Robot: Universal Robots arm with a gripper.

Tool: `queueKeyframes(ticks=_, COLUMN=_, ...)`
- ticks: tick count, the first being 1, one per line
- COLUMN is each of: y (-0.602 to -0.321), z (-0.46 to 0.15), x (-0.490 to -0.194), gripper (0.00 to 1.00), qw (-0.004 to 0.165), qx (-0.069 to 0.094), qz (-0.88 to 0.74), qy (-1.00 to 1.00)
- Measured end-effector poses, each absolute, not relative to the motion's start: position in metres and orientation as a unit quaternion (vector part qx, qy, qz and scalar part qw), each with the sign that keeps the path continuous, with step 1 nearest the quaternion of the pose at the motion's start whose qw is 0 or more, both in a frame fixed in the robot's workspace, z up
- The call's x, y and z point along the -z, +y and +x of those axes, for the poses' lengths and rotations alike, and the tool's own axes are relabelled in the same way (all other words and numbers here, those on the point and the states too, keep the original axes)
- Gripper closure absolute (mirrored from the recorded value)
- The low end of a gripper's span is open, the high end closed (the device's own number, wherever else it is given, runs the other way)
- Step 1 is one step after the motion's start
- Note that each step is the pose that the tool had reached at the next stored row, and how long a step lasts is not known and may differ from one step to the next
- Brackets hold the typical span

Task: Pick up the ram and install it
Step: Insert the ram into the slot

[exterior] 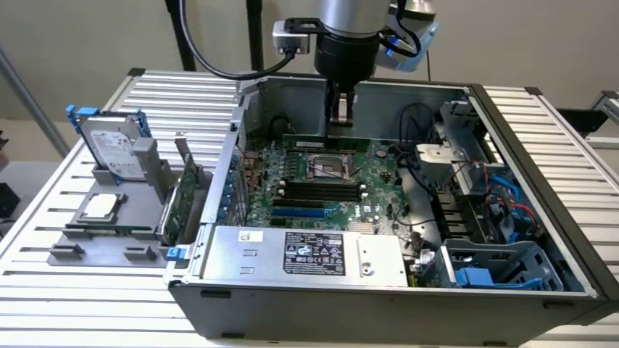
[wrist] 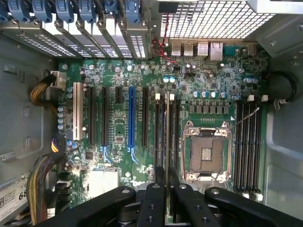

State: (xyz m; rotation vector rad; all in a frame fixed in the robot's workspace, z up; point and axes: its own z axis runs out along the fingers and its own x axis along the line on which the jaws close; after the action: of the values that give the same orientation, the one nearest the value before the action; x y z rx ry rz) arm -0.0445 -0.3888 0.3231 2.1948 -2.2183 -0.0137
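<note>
End effector (wrist: 166, 185) is down inside the open PC case (exterior: 387, 312), fingers nearly together and clamped on the ram (exterior: 324, 141). The ram is held on edge, long side level, at the memory slots just beside the CPU socket (exterior: 329, 167) on the motherboard (exterior: 377, 170). In the wrist view the stick is edge-on between the fingers, lined up along a slot. Can't tell if it's seated. Outside the case, on the exterior view's left: hard drive (exterior: 109, 141), processor chip (exterior: 100, 206) and expansion card (exterior: 184, 192) in a grey holder (exterior: 97, 243) on the desk (exterior: 77, 304).
</note>
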Motion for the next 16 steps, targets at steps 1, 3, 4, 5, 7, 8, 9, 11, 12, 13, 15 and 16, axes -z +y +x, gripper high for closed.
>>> queueKeyframes(ticks=1, y=-0.389, z=-0.044, x=-0.323, gripper=1.0, qw=0.01, qx=0.004, qz=0.703, qy=-0.711)
queueKeyframes(ticks=3, y=-0.389, z=-0.044, x=-0.323, gripper=1.0, qw=0.01, qx=0.004, qz=0.703, qy=-0.711)
queueKeyframes(ticks=4, y=-0.389, z=-0.044, x=-0.323, gripper=1.0, qw=0.01, qx=0.004, qz=0.703, qy=-0.711)
queueKeyframes(ticks=5, y=-0.389, z=-0.044, x=-0.323, gripper=1.0, qw=0.01, qx=0.004, qz=0.703, qy=-0.711)
queueKeyframes(ticks=7, y=-0.389, z=-0.044, x=-0.32, gripper=1.0, qw=0.01, qx=0.004, qz=0.703, qy=-0.711)
queueKeyframes(ticks=8, y=-0.389, z=-0.044, x=-0.318, gripper=1.0, qw=0.01, qx=0.004, qz=0.703, qy=-0.711)
queueKeyframes(ticks=9, y=-0.389, z=-0.044, x=-0.316, gripper=1.0, qw=0.01, qx=0.004, qz=0.703, qy=-0.711)
queueKeyframes(ticks=11, y=-0.389, z=-0.044, x=-0.312, gripper=1.0, qw=0.01, qx=0.004, qz=0.703, qy=-0.711)
queueKeyframes(ticks=12, y=-0.389, z=-0.044, x=-0.31, gripper=1.0, qw=0.01, qx=0.004, qz=0.703, qy=-0.711)
queueKeyframes(ticks=13, y=-0.389, z=-0.044, x=-0.309, gripper=1.0, qw=0.01, qx=0.004, qz=0.703, qy=-0.711)
queueKeyframes(ticks=15, y=-0.389, z=-0.044, x=-0.305, gripper=1.0, qw=0.01, qx=0.004, qz=0.703, qy=-0.711)
queueKeyframes(ticks=16, y=-0.389, z=-0.044, x=-0.303, gripper=1.0, qw=0.01, qx=0.004, qz=0.703, qy=-0.711)
